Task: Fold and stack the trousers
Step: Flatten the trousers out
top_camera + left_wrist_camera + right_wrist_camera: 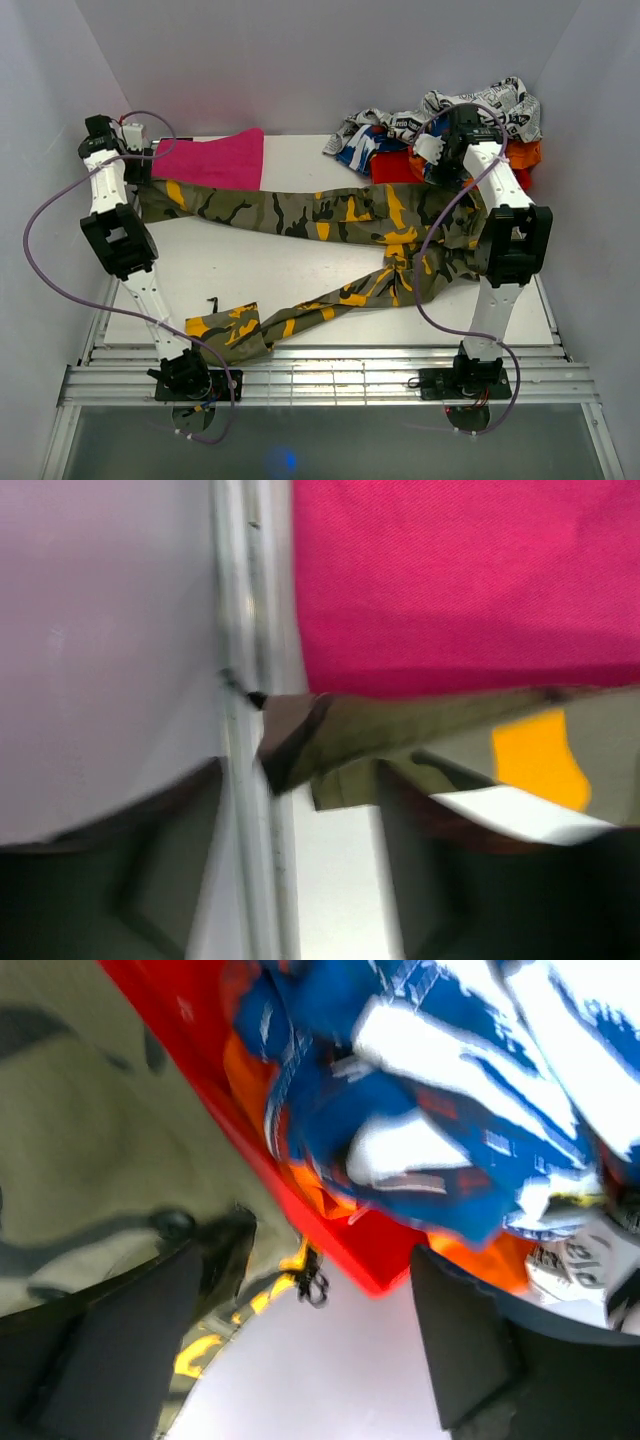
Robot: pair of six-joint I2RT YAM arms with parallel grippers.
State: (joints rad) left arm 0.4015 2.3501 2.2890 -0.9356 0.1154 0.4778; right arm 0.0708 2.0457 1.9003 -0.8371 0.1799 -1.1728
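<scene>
Trousers [330, 215]: spread across desk [250, 270], waist right, legs left. My L gripper [300, 770]: open, holding nothing, at far-left leg end beside pink cloth [215, 158]. My R gripper [320, 1245]: wide open, empty, by clothes pile [450, 120].

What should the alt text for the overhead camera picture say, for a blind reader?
Camouflage trousers lie spread across a white table, legs splayed toward the left. The left arm reaches to a leg end beside a pink cloth; the right arm reaches to the waist end by a heap of clothes.
</scene>
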